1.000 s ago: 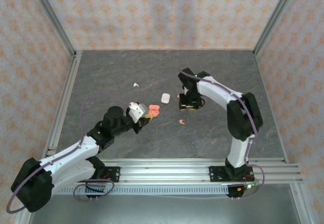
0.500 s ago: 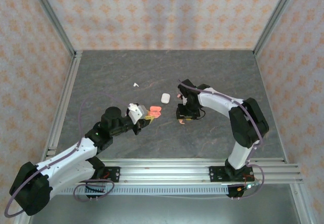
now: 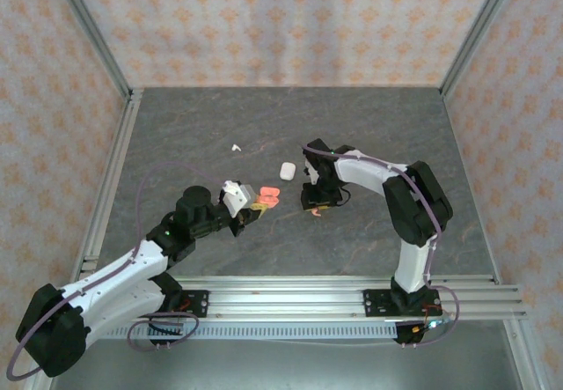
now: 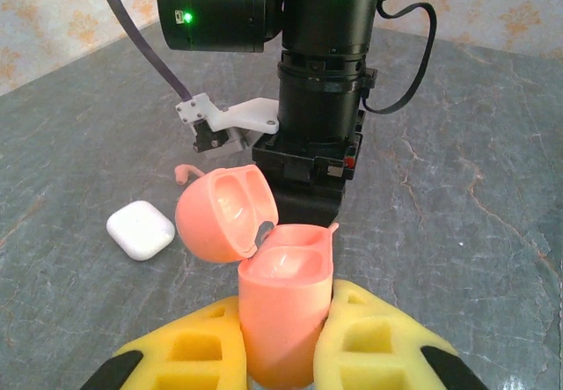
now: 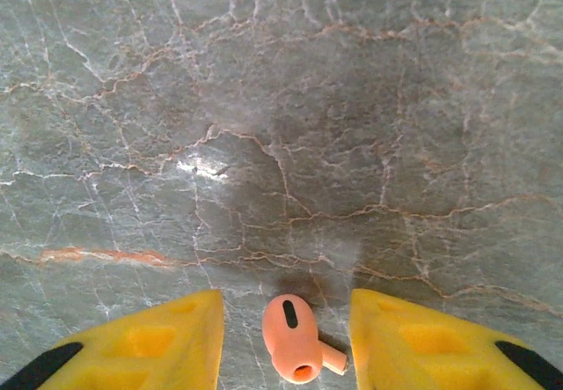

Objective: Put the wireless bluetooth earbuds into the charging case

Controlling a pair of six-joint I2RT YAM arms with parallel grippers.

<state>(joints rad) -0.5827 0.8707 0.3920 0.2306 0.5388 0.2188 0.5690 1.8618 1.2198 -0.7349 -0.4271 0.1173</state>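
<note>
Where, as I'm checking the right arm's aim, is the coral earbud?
Right wrist view: coral earbud lies on the table between the right end effector's open fingers.

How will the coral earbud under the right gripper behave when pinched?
The coral earbud looks tiny, glossy and rounded, so it may squirt out from between the yellow fingers. Its stem lies flat on the table, so rolling seems unlikely.

Right gripper [image 5: 286, 324] hovering low over grey veined table [image 5: 281, 126], jaws standing apart. Coral-pink earbud [image 5: 288, 335] lying flat on table between yellow fingers [image 5: 167, 342], touching neither, casting small shadow.
</note>
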